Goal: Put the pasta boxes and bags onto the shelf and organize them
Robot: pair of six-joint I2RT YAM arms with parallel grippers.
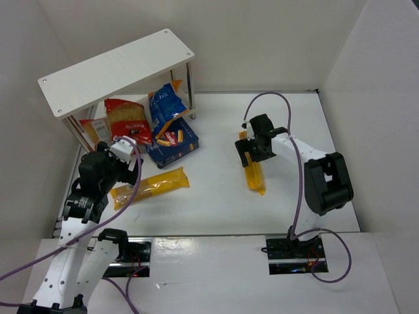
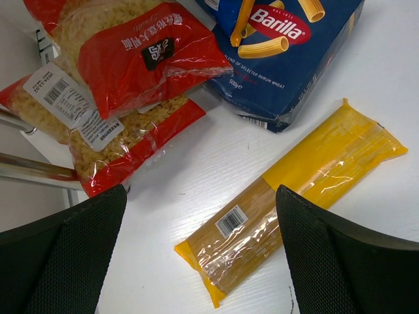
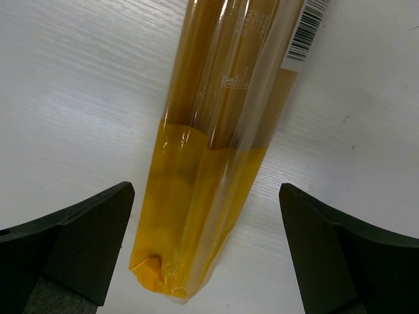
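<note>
A: Right gripper (image 3: 206, 209): jaws wide apart, empty, straddling a spaghetti pack (image 3: 219, 118) on the table (image 3: 78, 98). Left gripper (image 2: 201, 216): same, above a second pack (image 2: 294, 196).
B: Likely light, brittle, slick. Grip mid-length, across its width.

Glossy, crinkled plastic film, clear over yellow, on the left spaghetti pack (image 2: 288, 203); same shiny film, smoother and tauter, on the right spaghetti pack (image 3: 216, 163). Shiny creased red plastic with white paper-like labels on the red bags (image 2: 131, 59). Smooth printed cardboard with a faint sheen on the dark-blue Barilla box (image 2: 294, 65). Glossy plastic on the blue bag (image 1: 165, 104). Matt white, finely grained board for the shelf (image 1: 111, 75); polished metal for its legs (image 2: 33, 171). Matt white, lightly grained tabletop (image 2: 196, 157). Matt black, finely textured finger pads (image 2: 72, 261).
</note>
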